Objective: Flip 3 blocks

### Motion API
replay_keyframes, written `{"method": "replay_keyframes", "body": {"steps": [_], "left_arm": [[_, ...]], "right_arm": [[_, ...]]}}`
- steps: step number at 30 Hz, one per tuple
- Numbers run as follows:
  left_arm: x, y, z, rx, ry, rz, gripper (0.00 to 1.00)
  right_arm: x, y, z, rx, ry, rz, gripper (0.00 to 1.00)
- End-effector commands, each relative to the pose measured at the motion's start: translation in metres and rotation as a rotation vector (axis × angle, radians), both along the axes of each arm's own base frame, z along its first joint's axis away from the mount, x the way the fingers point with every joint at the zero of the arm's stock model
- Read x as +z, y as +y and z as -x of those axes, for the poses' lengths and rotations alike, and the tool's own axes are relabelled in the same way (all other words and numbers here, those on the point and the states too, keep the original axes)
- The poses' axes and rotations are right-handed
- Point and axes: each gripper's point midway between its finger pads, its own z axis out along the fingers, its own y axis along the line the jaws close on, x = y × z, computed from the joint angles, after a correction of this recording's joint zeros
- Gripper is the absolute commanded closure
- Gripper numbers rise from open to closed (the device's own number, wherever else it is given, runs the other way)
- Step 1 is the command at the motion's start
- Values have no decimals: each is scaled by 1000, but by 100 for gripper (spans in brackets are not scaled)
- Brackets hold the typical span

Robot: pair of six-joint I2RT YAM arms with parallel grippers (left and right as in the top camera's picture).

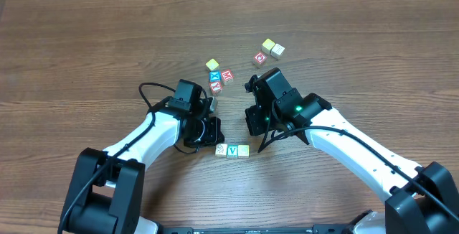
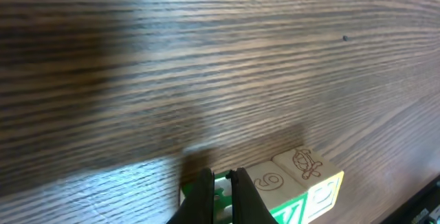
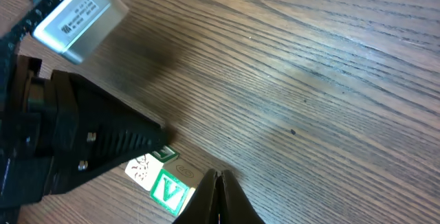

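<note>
Your dark wood-grain bench (image 1: 86, 40) fills every view. The three blocks (image 1: 232, 151) lie in a touching row between the arms, green V in the middle. Your left end effector (image 2: 221, 177) and right end effector (image 3: 217, 176) are both clenched, only the left's tips at that row.

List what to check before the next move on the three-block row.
1. The left gripper is shut: ok.
2. The right gripper is shut: ok.
3. The blocks sit in one touching row: ok.
4. The left gripper's tip touches the row: cannot tell.
5. The other cubes lie apart from the row: ok.
6. Which blocks are already flipped: cannot tell.
</note>
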Motion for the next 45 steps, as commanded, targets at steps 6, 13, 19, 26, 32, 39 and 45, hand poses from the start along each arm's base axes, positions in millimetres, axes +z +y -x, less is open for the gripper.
{"method": "replay_keyframes", "body": {"steps": [6,13,19,26,32,39,45], "left_arm": [[-2,-4,6,-36,7,10,96],[-3,-2,8,-35,19,-1,96],[-4,0,7,-32,14,-14,96],[-4,-1,2,-31,-8,-11,96],[-2,-4,3,-35,-4,11,96],[-10,18,-6,46,-14,-97,96],[-8,47,-21,188,15,-70,96]], "right_arm": [[17,1,-7,-10,-36,-19,96],[16,0,-6,-10,-31,-16,96],[16,0,-6,-10,-31,-16,96],[16,0,-6,-10,-31,-16,96],[16,0,-6,-10,-32,-15,96],[16,0,-6,-10,-29,-14,96],[13,-6,-4,-20,-20,14,96]]}}
